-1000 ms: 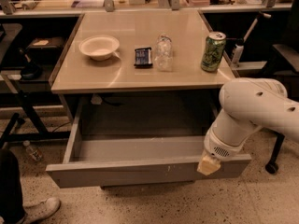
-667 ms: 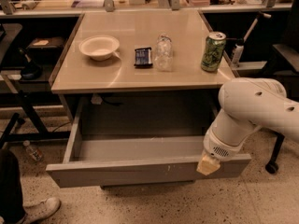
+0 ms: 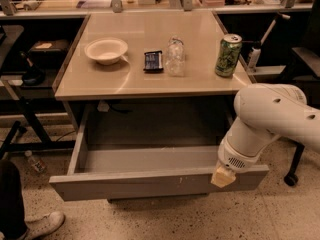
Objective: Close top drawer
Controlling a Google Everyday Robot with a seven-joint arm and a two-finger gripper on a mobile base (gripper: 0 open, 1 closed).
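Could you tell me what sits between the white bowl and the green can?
Camera view: a dark packet and a clear bottle. The gripper is at the top drawer front, right end.

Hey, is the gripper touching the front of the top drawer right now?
Cannot tell. In the camera view the gripper overlaps the front edge of the top drawer near its right end, with no gap visible, but overlap alone does not prove contact.

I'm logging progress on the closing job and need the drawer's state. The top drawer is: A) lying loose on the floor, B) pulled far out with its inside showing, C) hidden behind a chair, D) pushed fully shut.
B: the top drawer juts far out from under the table, its inside in view, and the gripper is at the right end of its front.
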